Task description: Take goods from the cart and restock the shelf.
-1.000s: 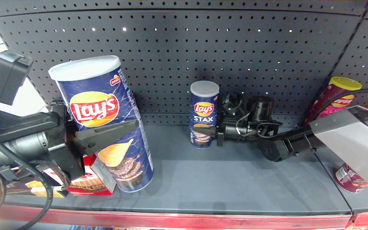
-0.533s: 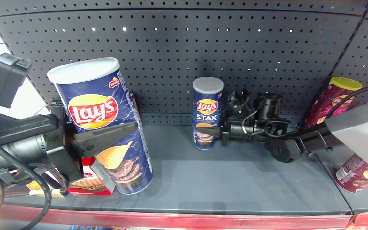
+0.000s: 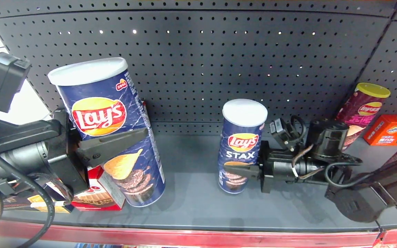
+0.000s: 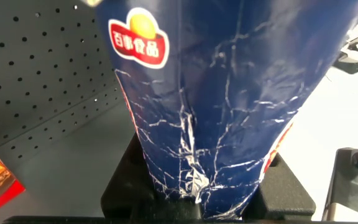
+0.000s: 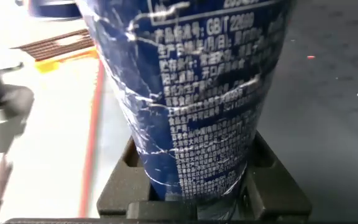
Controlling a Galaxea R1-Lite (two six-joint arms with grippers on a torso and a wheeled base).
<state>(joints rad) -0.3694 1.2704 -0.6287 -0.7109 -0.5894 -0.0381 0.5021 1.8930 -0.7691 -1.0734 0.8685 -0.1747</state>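
Black arms (image 3: 16, 136), looping cables (image 3: 50, 206), seemingly matte jaws.

left gripper (image 3: 133, 139) at 9 o'clock, clamped on left can (image 3: 98, 103) | right gripper (image 3: 237, 171) at 4 o'clock, clamped on right can (image 3: 243, 137)

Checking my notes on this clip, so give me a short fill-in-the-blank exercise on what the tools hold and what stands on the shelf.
1. The left tool is shut on a tilted blue can with a ___ lid.
2. The right tool is shut on a second can, coloured ___.
3. The purple can at the far right has a ___ lid.
Missing words: white; blue; yellow.
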